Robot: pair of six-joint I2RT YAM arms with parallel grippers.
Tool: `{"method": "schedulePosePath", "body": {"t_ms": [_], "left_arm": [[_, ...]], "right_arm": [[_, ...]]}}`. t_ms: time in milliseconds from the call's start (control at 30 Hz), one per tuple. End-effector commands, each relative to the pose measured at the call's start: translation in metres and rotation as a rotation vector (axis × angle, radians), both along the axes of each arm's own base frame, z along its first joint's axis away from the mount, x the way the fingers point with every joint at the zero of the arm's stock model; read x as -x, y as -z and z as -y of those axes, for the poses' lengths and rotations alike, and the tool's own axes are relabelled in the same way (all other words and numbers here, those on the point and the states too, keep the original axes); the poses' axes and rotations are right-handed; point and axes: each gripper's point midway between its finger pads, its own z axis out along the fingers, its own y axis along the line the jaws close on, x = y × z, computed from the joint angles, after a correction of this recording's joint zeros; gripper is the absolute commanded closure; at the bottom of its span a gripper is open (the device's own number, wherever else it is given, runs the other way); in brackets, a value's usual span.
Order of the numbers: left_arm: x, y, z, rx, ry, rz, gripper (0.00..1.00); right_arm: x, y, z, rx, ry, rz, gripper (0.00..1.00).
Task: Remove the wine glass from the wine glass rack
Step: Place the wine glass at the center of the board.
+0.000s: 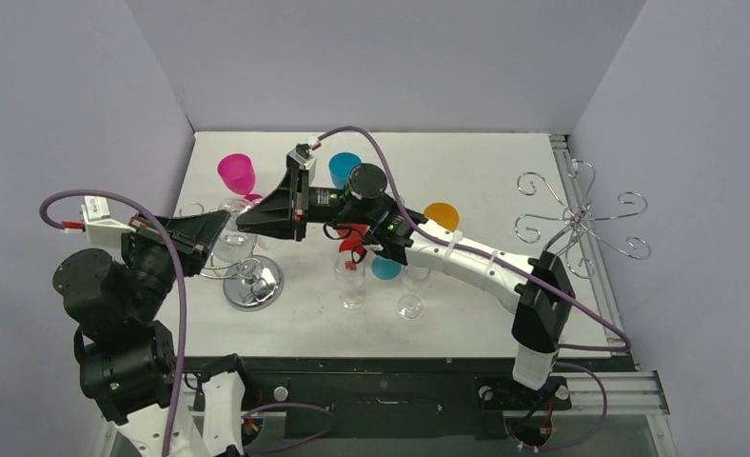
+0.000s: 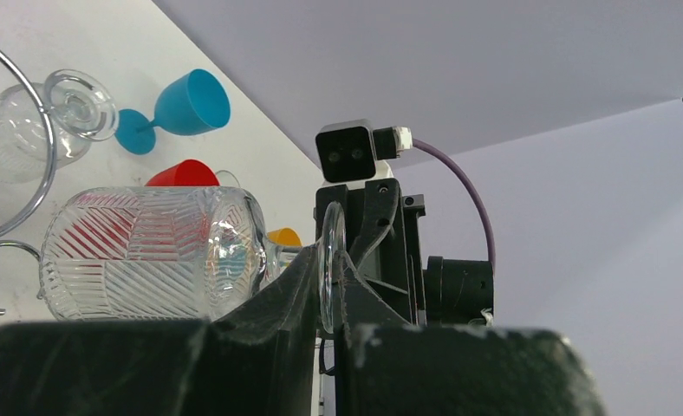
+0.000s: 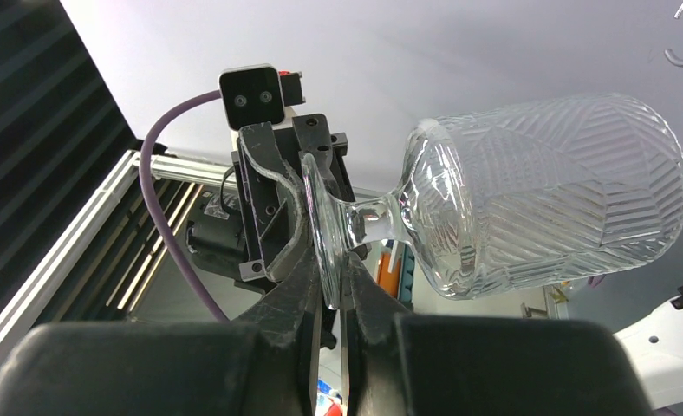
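- Table (image 1: pixel 485 171): white, carries coloured goblets (image 1: pixel 236 173).
- Wine glass rack (image 1: pixel 254 283): chrome foot with wire loops, standing just beside my left arm.
- Wine glass (image 3: pixel 546 191): clear and ribbed, lying sideways in the air near the rack's loops. I cannot tell if it is free of the wire.
- Left fingers (image 2: pixel 269 303): closed on the glass's foot disc.
- Right fingers (image 3: pixel 290 286): clamped on the same disc from the opposite side.
- Handling note: I judge both arms should move as one, slow and level, to avoid twisting the thin foot. I'd watch the bowl against the wire.

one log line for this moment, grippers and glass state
left gripper: shut on wine glass foot | right gripper: shut on same foot | wine glass: sideways, bowl beside rack
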Motion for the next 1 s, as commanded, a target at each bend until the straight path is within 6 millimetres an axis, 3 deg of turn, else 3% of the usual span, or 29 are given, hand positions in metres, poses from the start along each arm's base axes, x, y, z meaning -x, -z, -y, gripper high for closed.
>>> {"method": "schedulePosePath", "body": {"t_ms": [0,133,400,600,733,800,967], "left_arm": [[-0.006,-0.042,0.002,-0.022,0.028,0.158,0.94],[-0.008,-0.052,0.003,-0.025,0.040,0.180,0.75],[-0.018,-0.077,0.002,-0.028,0.059,0.242,0.54],[-0.033,-0.102,0.006,-0.040,0.128,0.313,0.44],[-0.054,-0.108,0.012,-0.056,0.183,0.329,0.37],[-0.069,-0.106,0.020,-0.065,0.212,0.325,0.33],[-0.099,-0.101,0.063,-0.080,0.326,0.353,0.25]], "right_arm": [[0.001,-0.070,0.037,-0.135,0.072,0.090,1.00],[-0.009,-0.087,0.048,-0.139,0.130,0.109,1.00],[-0.037,-0.114,0.074,-0.148,0.234,0.135,1.00],[-0.057,-0.142,0.105,-0.161,0.319,0.171,1.00],[-0.084,-0.155,0.132,-0.159,0.409,0.190,1.00],[-0.093,-0.158,0.142,-0.158,0.433,0.194,1.00],[-0.108,-0.170,0.167,-0.186,0.479,0.186,1.00]]}}
